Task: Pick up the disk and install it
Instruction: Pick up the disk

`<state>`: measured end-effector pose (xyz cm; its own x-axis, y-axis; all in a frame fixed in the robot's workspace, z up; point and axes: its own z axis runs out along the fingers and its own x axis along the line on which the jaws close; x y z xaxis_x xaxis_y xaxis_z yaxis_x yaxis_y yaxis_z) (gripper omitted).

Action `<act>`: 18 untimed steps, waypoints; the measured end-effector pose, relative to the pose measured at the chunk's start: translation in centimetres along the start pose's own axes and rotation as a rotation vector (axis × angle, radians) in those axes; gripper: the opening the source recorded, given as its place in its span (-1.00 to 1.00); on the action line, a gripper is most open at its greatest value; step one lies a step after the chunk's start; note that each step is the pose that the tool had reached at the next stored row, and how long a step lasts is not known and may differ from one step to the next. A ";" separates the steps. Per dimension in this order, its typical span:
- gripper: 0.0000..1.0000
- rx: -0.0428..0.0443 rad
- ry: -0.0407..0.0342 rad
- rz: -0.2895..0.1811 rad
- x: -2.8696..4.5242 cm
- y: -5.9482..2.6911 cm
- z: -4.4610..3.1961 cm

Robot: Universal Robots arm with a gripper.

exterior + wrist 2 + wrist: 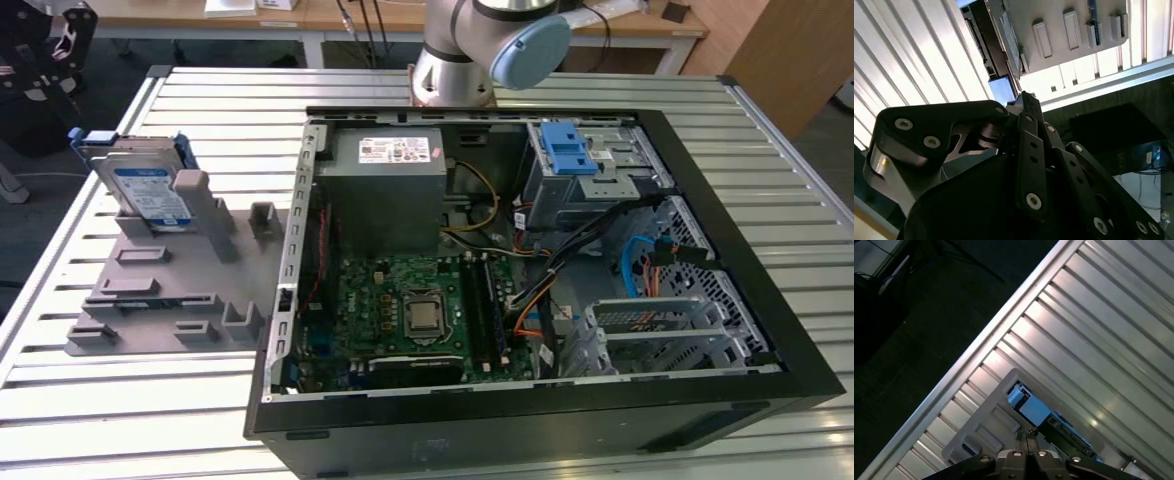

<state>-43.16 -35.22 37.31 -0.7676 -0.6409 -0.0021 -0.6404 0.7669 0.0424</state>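
Note:
The disk (144, 188), silver with a blue-and-white label and blue rails, leans upright in a grey holder (160, 290) on the table, at the exterior view's left. My gripper (1024, 437) hangs above it with its thin fingertips pressed together and nothing between them. In the first wrist view the disk's blue rail end (1031, 411) lies just beyond the fingertips, set in the holder (986, 427). The second wrist view looks past the gripper's black linkage (1026, 97) to the disk (1010, 40) seen edge-on. In the exterior view the gripper's dark body (56, 70) sits at the top left.
An open computer case (747, 400) fills the table's middle and right. Inside are a grey metal cage with a blue latch (571, 150), a grey box with a white sticker (387, 170) and loose cables. The arm's base (461, 60) stands behind the case. The table edge (979, 347) runs close to the holder.

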 end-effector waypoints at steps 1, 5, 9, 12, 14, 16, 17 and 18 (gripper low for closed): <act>-0.79 0.0000 0.0006 -0.015 0.00 0.00 0.01; -0.79 -0.0001 0.0031 -0.075 0.00 0.00 0.04; -0.79 -0.0002 0.0054 -0.127 0.00 0.00 0.06; -0.79 -0.0002 0.0065 -0.156 0.00 0.00 0.08; -0.79 -0.0003 0.0075 -0.177 0.00 -0.01 0.08; -0.79 -0.0003 0.0083 -0.198 0.00 0.00 0.10; -0.79 -0.0003 0.0087 -0.209 0.00 0.00 0.10; -0.79 -0.0003 0.0091 -0.219 0.00 -0.01 0.10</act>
<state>-43.16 -35.22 37.21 -0.6098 -0.7925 -0.0022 -0.7919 0.6092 0.0422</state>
